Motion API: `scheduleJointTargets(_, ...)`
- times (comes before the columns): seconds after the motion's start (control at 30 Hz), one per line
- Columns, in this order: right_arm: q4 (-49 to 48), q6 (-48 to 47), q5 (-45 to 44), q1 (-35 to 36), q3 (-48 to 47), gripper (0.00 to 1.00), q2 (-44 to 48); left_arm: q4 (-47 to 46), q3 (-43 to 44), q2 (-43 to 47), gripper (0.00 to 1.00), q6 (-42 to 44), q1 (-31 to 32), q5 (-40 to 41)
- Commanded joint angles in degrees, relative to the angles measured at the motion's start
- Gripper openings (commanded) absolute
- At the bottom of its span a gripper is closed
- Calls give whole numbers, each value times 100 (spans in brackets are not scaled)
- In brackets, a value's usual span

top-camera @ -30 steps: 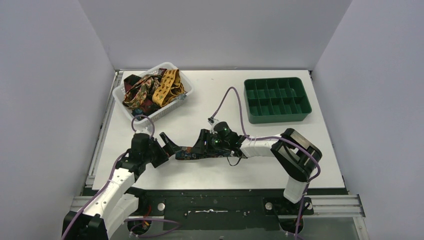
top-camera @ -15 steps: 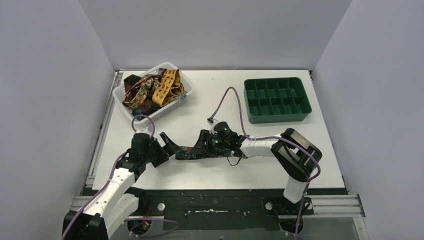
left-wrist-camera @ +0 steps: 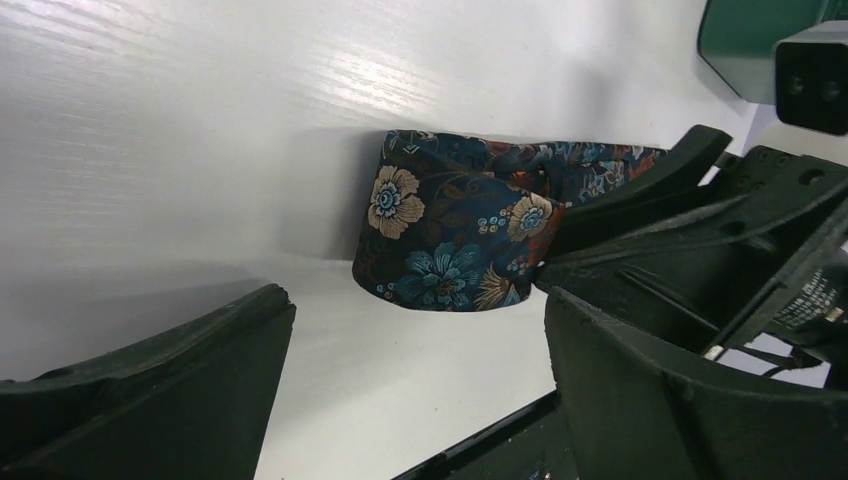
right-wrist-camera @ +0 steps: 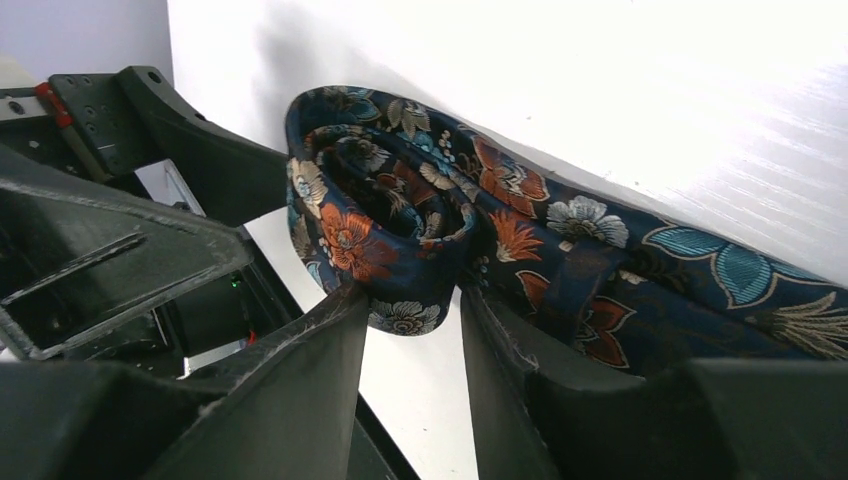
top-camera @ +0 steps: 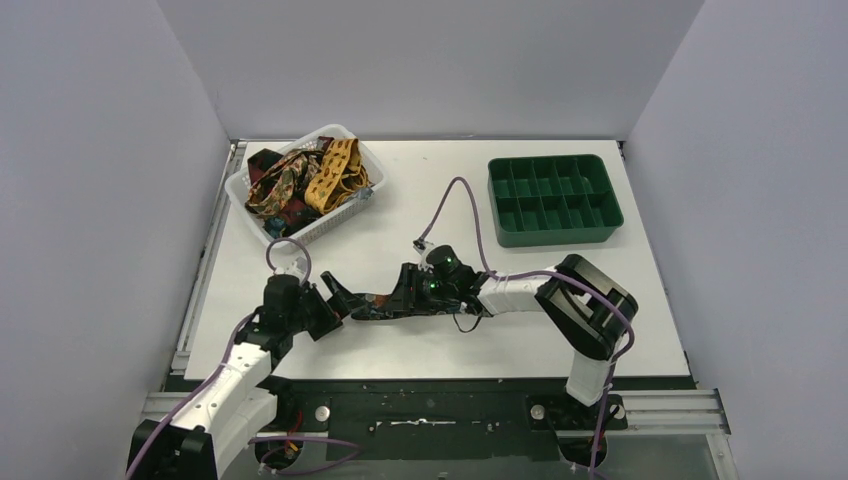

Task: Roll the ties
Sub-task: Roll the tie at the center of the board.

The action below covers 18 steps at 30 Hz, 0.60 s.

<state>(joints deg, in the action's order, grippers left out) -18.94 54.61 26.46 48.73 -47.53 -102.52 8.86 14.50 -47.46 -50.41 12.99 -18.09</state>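
Back left: white plastic basket [top-camera: 312,228] heaped with crumpled ties [top-camera: 300,180]. Nearer: left gripper [top-camera: 332,303] spread wide, holding nothing. Just beside it, on the smooth white table [top-camera: 400,200]: silky flowery tie [right-wrist-camera: 400,210], wound into a soft round roll, pinched by the right gripper [right-wrist-camera: 412,300]. Far right: green tray [top-camera: 557,236] of square boxes.

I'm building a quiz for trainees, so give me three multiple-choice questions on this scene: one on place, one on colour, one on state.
1. The white basket stands: A far left; B far right; C near centre.
2. The divided tray is: A white; B green; C red.
3. One end of the floral tie is: A flat; B knotted; C rolled up.
Answers: 1 A, it sits at the far-left corner. 2 B, its walls are green. 3 C, the right wrist view shows a coil.
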Motion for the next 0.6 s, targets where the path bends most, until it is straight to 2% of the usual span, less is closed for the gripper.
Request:
scheduleJointTargets(0.0, -154, 13, 93, -83, -165, 40, -165, -991, -177, -31, 94, -147, -39, -368)
scheduleJointTargets(0.33, -163, 209, 233, -262, -109, 31, -330, -1750, -242, -637, 94, -81, -47, -520)
scheduleJointTargets(0.47, -334, 218, 457, -284, -143, 37, -287, -1911, -158, -870, 94, 46, -51, -554)
scheduleJointTargets(0.57, -318, 114, 479, -285, -231, 45, -80, -1872, -92, -972, 94, 128, -51, -525)
